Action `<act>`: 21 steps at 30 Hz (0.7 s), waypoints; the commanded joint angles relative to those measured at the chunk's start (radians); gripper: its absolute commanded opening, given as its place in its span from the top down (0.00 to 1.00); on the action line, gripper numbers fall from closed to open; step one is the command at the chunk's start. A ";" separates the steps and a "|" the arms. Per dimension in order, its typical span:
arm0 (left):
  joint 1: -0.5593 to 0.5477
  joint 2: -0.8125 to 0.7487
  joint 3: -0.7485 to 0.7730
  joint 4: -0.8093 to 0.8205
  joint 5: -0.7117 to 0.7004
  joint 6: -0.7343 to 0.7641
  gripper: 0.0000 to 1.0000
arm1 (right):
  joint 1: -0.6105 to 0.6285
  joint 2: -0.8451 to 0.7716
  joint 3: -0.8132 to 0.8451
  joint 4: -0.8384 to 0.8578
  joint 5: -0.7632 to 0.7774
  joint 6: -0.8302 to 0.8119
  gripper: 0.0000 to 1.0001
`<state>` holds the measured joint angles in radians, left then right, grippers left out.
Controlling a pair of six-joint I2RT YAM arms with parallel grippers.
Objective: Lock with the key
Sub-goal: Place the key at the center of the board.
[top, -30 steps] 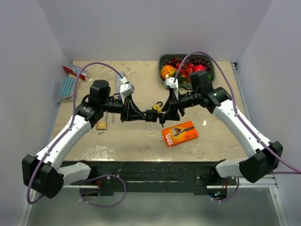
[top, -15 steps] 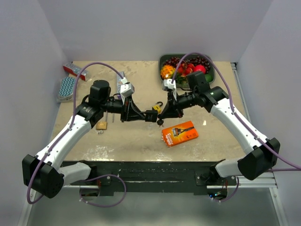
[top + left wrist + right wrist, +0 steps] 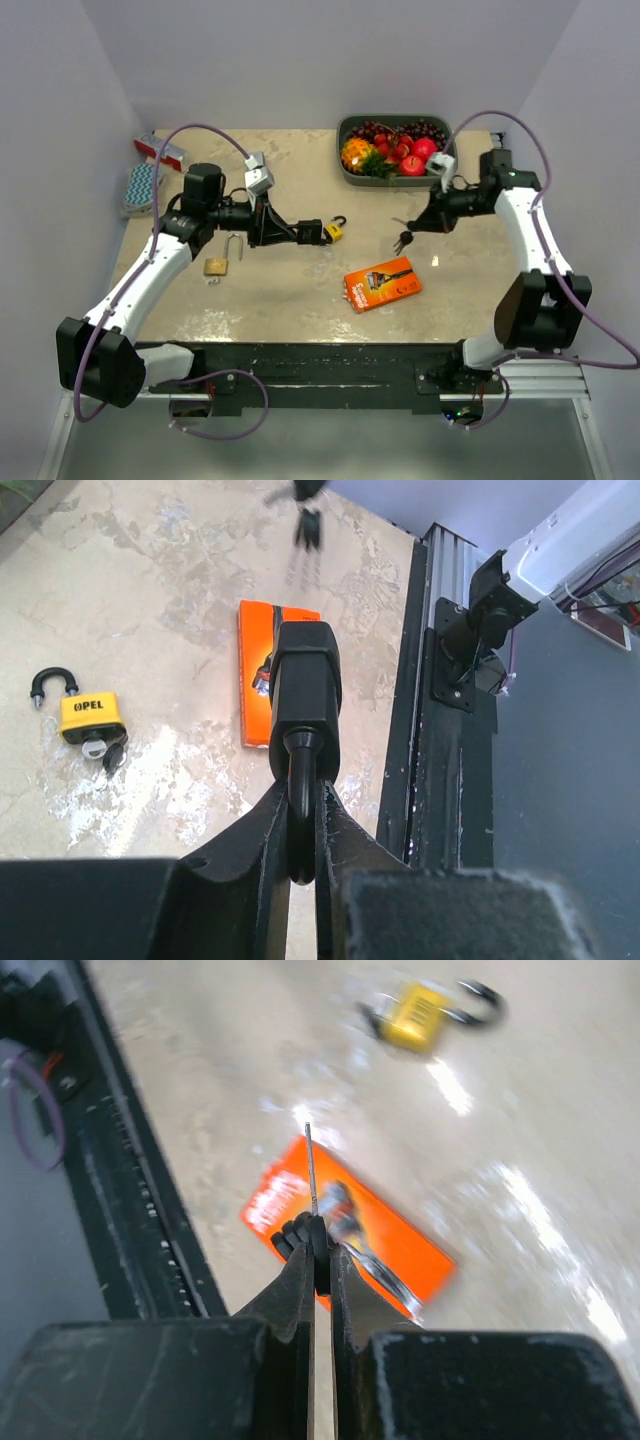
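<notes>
Left pincer [image 3: 302, 815] clamps the black padlock [image 3: 305, 680] by its shackle; right pincer [image 3: 320, 1260] pinches dangling keys [image 3: 402, 240], likely for insertion.

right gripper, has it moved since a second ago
Yes. The right gripper drew back to the right with the keys, away from the yellow padlock, from over the left end of the orange box to over its right end.

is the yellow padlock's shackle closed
No, in the left wrist view the yellow padlock has its shackle open, one end clear of the body.
</notes>
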<state>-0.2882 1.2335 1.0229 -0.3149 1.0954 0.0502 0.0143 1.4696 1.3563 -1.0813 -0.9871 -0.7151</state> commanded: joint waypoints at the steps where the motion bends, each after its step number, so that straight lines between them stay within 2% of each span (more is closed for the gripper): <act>1: 0.004 -0.012 0.046 0.079 0.017 0.010 1.00 | -0.270 0.119 0.017 0.030 0.123 -0.035 1.00; 2: 0.004 -0.012 0.042 0.085 0.008 -0.007 1.00 | -0.293 0.136 0.011 0.091 0.187 0.061 1.00; 4: 0.003 -0.008 0.031 0.100 -0.006 -0.021 1.00 | -0.336 0.153 -0.017 0.256 0.340 0.118 1.00; 8: 0.003 -0.002 0.023 0.100 -0.020 -0.032 1.00 | -0.356 0.207 -0.031 0.414 0.471 0.189 1.00; 13: 0.003 -0.005 0.006 0.102 -0.031 -0.036 1.00 | -0.358 0.294 -0.049 0.556 0.547 0.255 1.00; 19: 0.003 -0.019 -0.007 0.092 -0.046 -0.033 1.00 | -0.358 0.382 -0.059 0.633 0.619 0.309 1.00; 21: 0.003 -0.020 -0.012 0.092 -0.046 -0.036 1.00 | -0.359 0.390 -0.074 0.665 0.648 0.306 0.95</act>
<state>-0.2882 1.2427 1.0138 -0.3008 1.0206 0.0269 -0.3450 1.8610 1.3029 -0.5255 -0.4206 -0.4450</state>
